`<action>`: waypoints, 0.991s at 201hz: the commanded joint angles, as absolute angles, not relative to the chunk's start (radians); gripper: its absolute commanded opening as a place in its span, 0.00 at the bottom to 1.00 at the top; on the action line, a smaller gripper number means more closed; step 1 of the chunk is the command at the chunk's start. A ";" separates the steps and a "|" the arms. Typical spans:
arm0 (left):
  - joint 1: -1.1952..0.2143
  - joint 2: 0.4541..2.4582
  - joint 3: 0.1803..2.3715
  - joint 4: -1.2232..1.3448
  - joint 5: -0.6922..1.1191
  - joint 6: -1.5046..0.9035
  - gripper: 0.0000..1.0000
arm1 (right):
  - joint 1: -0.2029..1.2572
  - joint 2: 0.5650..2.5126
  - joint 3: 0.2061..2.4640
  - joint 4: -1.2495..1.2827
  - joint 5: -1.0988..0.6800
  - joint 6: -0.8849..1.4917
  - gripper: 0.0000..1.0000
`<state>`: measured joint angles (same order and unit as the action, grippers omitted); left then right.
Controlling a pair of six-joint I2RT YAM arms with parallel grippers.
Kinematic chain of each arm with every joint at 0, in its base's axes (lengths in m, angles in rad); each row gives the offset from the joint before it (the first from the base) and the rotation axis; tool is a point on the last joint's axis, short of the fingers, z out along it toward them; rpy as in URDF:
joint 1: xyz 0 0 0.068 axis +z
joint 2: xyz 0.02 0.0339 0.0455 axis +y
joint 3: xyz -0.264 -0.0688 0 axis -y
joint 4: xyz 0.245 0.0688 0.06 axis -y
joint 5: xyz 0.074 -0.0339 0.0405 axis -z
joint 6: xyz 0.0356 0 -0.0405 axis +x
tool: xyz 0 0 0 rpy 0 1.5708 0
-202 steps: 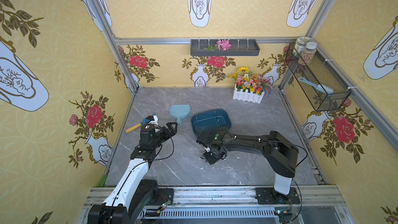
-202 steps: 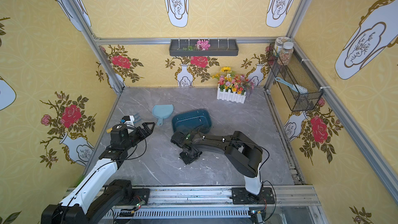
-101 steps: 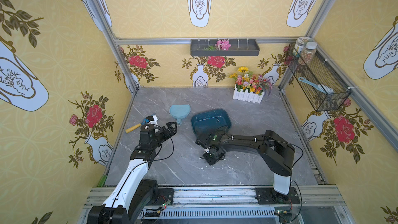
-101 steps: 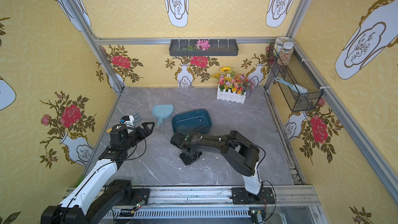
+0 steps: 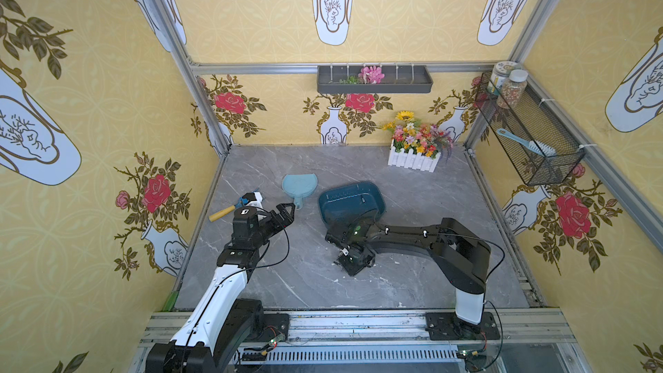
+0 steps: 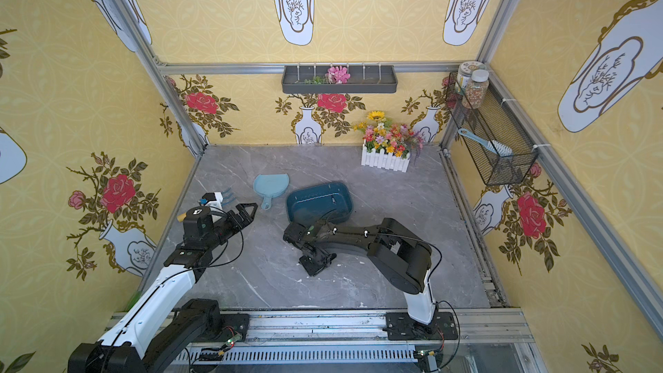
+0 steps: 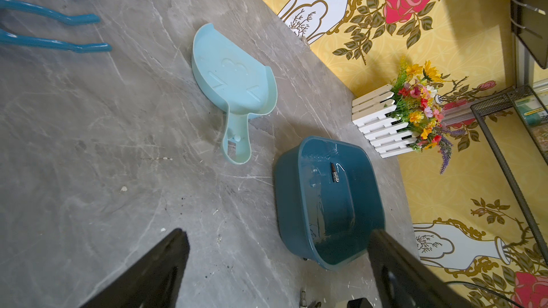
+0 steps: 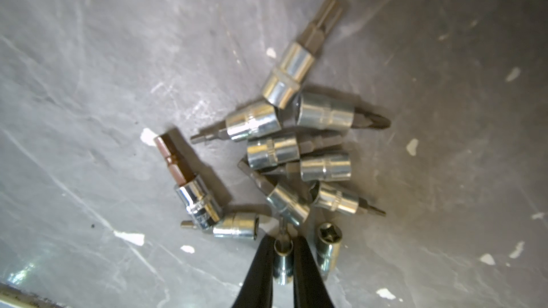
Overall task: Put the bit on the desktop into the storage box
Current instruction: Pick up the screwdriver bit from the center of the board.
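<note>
Toward the front middle of the desktop [image 5: 305,281], the right gripper [image 5: 353,263] is down low over the marble, on the robot's side of the storage box [image 5: 344,206]. Its wrist view shows the two black fingers [image 8: 258,271] drawn in tight on one small chrome bit [image 8: 281,262], pinching it at its socket end, with the thin tip sticking out toward the heap of bits [image 8: 296,143] that lies on the grey surface just beyond. Whether the pinched bit is clear of the desktop or resting on it cannot be told. Another socket bit [image 8: 327,247] lies just beside one finger, and around ten pieces crowd together in the heap, several touching or crossing one another. The storage box sits near the middle of the desktop, partly hidden in both top views by the right arm's wrist, and a lone bit [image 7: 335,173] already lies on its floor. The left gripper [image 5: 287,214] hovers above the desktop to the box's left with its jaws spread wide and nothing between them; in the left wrist view its fingers [image 7: 148,271] frame the near end of the box. A light blue dustpan [image 5: 299,186] lies flat to the left of the box, apart from it, and a three-pronged hand rake [image 7: 59,19] with a yellow handle lies by the left wall.
</note>
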<state>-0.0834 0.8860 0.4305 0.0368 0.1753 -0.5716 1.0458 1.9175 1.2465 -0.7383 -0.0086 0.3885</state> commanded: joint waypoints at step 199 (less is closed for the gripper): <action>-0.083 0.915 0.460 0.048 0.175 -0.552 1.00 | 0.980 1.770 1.369 -0.851 -0.002 0.316 0.13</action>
<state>-0.0834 0.9169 0.4580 0.0364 0.1719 -0.5579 0.9997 1.7863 1.3472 -0.8219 -0.0216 0.3553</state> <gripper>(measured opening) 0.999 0.154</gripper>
